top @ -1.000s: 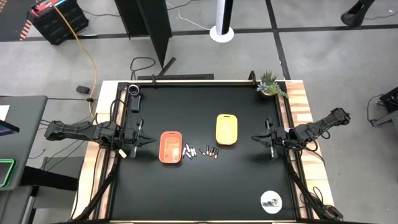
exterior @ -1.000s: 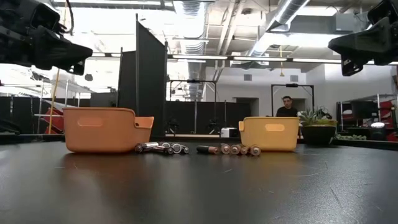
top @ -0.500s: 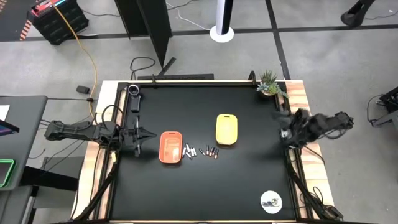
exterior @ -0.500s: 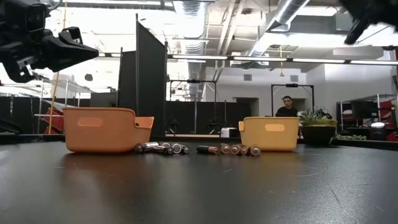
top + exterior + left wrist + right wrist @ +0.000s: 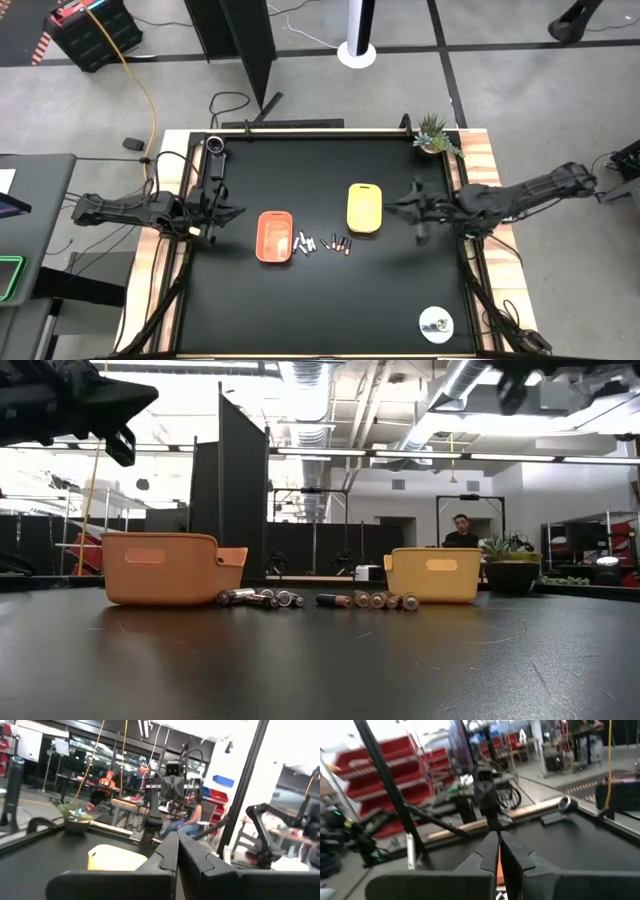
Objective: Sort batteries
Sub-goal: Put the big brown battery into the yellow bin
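The batteries lie on the black table between two trays. A silvery-white cluster (image 5: 304, 242) (image 5: 258, 598) lies beside the orange tray (image 5: 274, 236), and a dark reddish row (image 5: 341, 244) (image 5: 375, 600) lies near the yellow tray (image 5: 364, 207). My left gripper (image 5: 238, 211) hangs in the air left of the orange tray, shut and empty; its fingers show closed in the left wrist view (image 5: 178, 851). My right gripper (image 5: 392, 208) hangs just right of the yellow tray, shut and empty; it also shows in the right wrist view (image 5: 498, 851).
A round silver-white disc (image 5: 436, 323) lies at the table's near right corner. A potted plant (image 5: 434, 135) stands at the far right corner and a small camera mount (image 5: 215, 150) at the far left. Bare black table lies in front of the trays (image 5: 320, 660).
My right gripper first drew back toward the table's right edge and rose, then reached out again toward the yellow tray, higher than before. My left gripper has risen and drifted a little toward the far edge. Batteries and trays have not moved.
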